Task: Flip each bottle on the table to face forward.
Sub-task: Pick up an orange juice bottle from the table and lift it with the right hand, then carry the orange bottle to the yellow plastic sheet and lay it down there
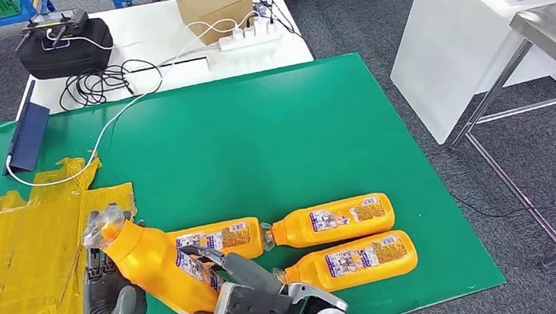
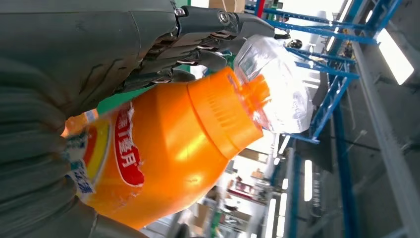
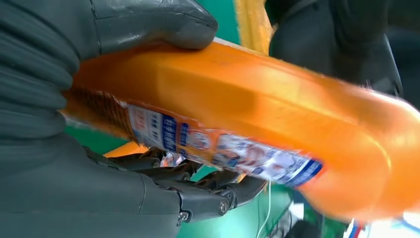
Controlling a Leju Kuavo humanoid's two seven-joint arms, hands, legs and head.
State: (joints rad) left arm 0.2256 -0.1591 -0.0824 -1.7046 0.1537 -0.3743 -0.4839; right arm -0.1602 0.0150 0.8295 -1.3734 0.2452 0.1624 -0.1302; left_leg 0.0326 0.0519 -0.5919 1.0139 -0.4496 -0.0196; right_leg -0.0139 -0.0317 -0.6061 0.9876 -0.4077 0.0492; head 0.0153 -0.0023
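Bottles: four orange bottles, all with labels.
Held bottle [image 1: 158, 267]: lifted off the green table [image 1: 258, 143] near its front edge, tilted, with its clear-wrapped cap end pointing up and to the left. The red and yellow label shows in the left wrist view.
Other bottles: three lie flat on the green table. One [image 1: 221, 239] is just behind the held bottle, one [image 1: 332, 220] is beside that, and one [image 1: 352, 260] is in front.
Left hand [image 1: 110, 299]: grasps the held bottle near its top.
Right hand [image 1: 247, 297]: grasps the held bottle at its lower part.
Yellow sheet [image 1: 18, 239]: one, crinkled, at the table's left.
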